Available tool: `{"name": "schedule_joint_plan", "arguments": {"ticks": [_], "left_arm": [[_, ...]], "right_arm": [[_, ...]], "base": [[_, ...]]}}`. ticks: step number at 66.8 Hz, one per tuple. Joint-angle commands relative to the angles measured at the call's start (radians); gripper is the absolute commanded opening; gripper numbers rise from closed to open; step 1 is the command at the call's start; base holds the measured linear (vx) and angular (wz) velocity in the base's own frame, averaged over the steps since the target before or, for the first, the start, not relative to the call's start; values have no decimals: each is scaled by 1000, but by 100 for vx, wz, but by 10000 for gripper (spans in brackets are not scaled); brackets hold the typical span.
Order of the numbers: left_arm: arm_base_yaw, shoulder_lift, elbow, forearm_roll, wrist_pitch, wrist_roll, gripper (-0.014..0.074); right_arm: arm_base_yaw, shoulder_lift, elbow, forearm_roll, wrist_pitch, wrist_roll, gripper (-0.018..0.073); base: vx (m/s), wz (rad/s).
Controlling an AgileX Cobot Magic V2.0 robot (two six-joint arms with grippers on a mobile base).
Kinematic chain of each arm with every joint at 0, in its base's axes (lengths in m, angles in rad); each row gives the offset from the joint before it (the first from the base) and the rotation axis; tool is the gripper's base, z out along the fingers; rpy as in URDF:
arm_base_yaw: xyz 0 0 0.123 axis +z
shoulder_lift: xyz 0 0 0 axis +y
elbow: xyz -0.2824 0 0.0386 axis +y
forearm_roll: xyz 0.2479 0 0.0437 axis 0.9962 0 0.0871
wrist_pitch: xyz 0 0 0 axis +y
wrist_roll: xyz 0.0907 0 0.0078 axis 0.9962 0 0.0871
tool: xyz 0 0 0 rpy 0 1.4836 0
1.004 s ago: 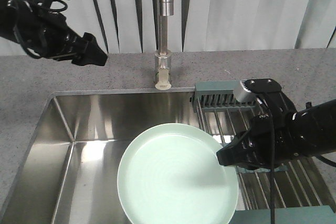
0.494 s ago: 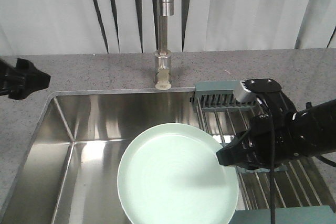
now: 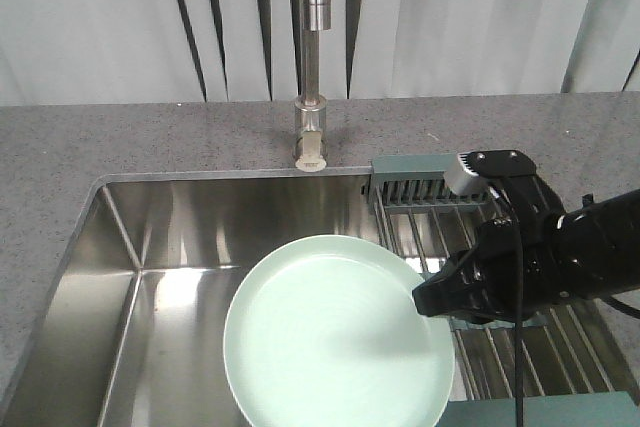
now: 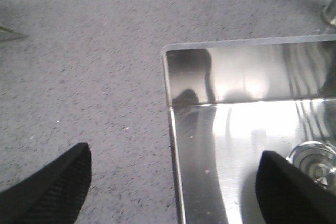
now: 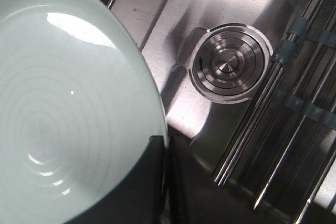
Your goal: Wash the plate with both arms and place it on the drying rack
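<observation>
A round pale mint-green plate lies face-up over a shiny stainless-steel sink basin, toward the basin's 6 o'clock edge as I look across it; whether it touches the basin floor cannot be told. The black right pincer is clamped on the plate's rim at about 3 o'clock, and its wrist camera shows a dark finger lapped over that rim. The bulky black right arm carries a small grey-white block on top and a black cable. Behind it, a drying rack of steel wire rods with grey-green plastic end pieces spans the sink's 3 o'clock side. A round steel drain sits in the sink floor just beside the rods. A tall steel tap stands at 12 o'clock on the grey speckled surface. The left pincer hovers out of the front camera's view, black tips spread wide, holding nothing, one over the surface and one over the basin.
</observation>
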Motion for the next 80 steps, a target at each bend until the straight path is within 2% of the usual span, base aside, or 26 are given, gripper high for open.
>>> {"name": "schedule_joint_plan", "arguments": {"ticks": [1, 20, 41, 61, 80], "left_arm": [[1, -57, -1, 84, -39, -82, 585], [1, -274, 132, 96, -73, -122, 585], [1, -472, 211, 96, -23, -123, 585], [1, -520, 231, 79, 28, -123, 585], [1, -520, 231, 79, 16, -122, 585]], "right_arm": [[0, -27, -26, 42, -17, -10, -1], [0, -27, -26, 42, -17, -10, -1], [0, -27, -26, 42, -17, -10, -1], [0, -27, -26, 42, -17, -10, -1], [0, -27, -26, 42, -17, -10, -1]], "base": [[0, 0], [0, 0], [0, 0], [0, 0], [0, 0]]}}
